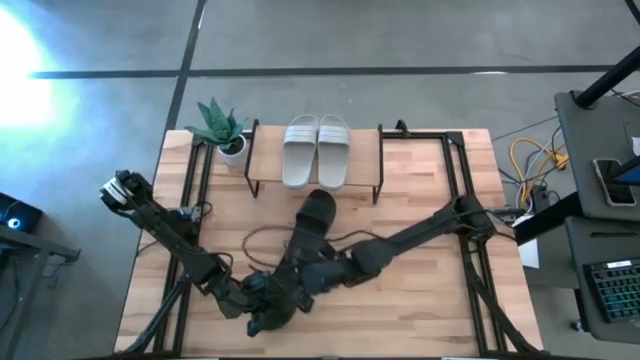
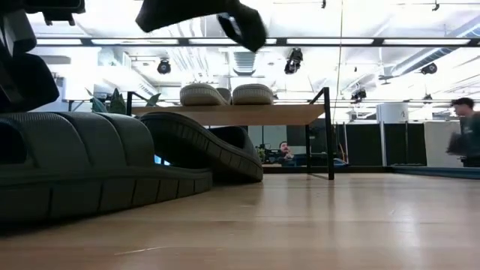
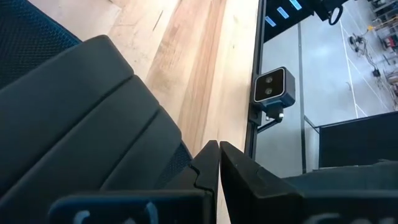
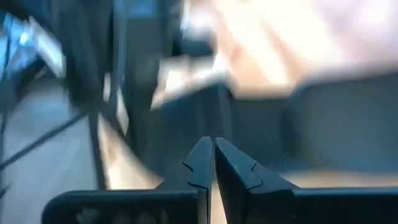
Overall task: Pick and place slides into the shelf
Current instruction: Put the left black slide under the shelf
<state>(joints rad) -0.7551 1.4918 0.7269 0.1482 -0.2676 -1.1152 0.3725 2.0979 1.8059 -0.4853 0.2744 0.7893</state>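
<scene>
The pale pair of slides [image 1: 316,150] [image 2: 225,94] lies side by side on the shelf's plank top [image 1: 365,160] [image 2: 240,114]. One black slide [image 1: 318,210] [image 2: 202,146] sits just in front of the shelf, tilted with its ribbed sole showing. The other black slide [image 1: 285,295] [image 2: 82,161] [image 3: 81,118] lies flat near the table's near edge. Both arms meet over it. My left gripper [image 3: 217,152] [image 1: 258,303] is shut right beside that slide's wide strap. My right gripper [image 4: 213,149] [image 1: 300,275] is shut too, held above the slide. My left gripper's shut fingers [image 3: 205,165] lie alongside the edge of the near black slide's strap [image 3: 168,143]; nothing shows between them, and I cannot tell whether they touch it. My right gripper touches nothing that shows.
A potted plant [image 1: 220,128] stands at the shelf's left end. A loop of cable [image 1: 265,240] hangs above the table left of the black slides. A small camera [image 3: 270,87] is mounted at the near table edge. People [image 2: 469,135] show in the room behind. Bare wood spreads to the right.
</scene>
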